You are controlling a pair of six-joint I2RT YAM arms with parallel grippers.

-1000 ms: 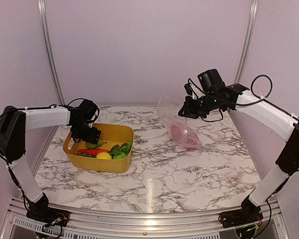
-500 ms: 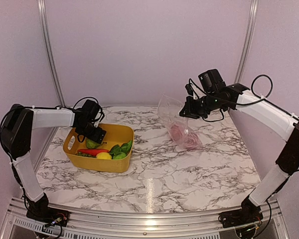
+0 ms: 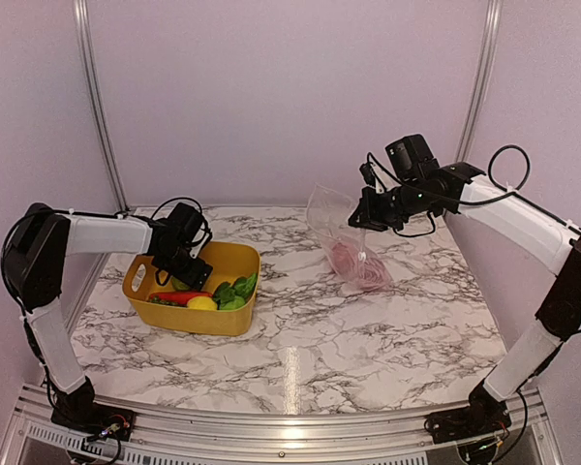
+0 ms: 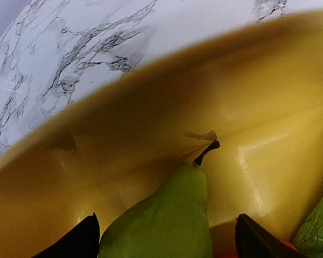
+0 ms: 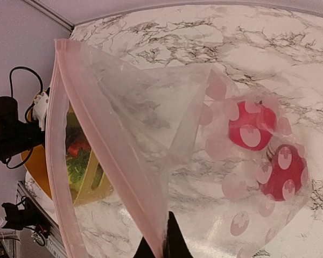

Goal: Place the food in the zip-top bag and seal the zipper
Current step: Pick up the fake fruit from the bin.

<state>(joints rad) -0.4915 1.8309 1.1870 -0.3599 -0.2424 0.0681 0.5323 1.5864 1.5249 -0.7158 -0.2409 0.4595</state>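
Note:
The green pear (image 4: 167,220) lies in the yellow basket (image 3: 223,323), stem against the wall. My left gripper (image 3: 190,272) is down in the basket, open, with a dark fingertip (image 4: 82,243) on each side of the pear. A red pepper (image 3: 179,294), a lemon (image 3: 201,303) and green leafy pieces (image 3: 235,289) lie beside it. My right gripper (image 3: 358,219) is shut on the mouth edge of the clear zip-top bag (image 3: 341,237) and holds it up, open. The pinkish zipper (image 5: 105,145) runs along the mouth. Two red round pieces (image 5: 251,124) sit at the bag's bottom.
The basket's inner wall (image 4: 151,123) fills the left wrist view, with marble table (image 4: 70,59) beyond its rim. The bag's lower end rests on the table (image 3: 368,274) at the back right. Pink walls and metal posts (image 3: 95,97) ring the table.
My left gripper has moved right and lower into the basket, over the pear. The right arm and the bag have not moved.

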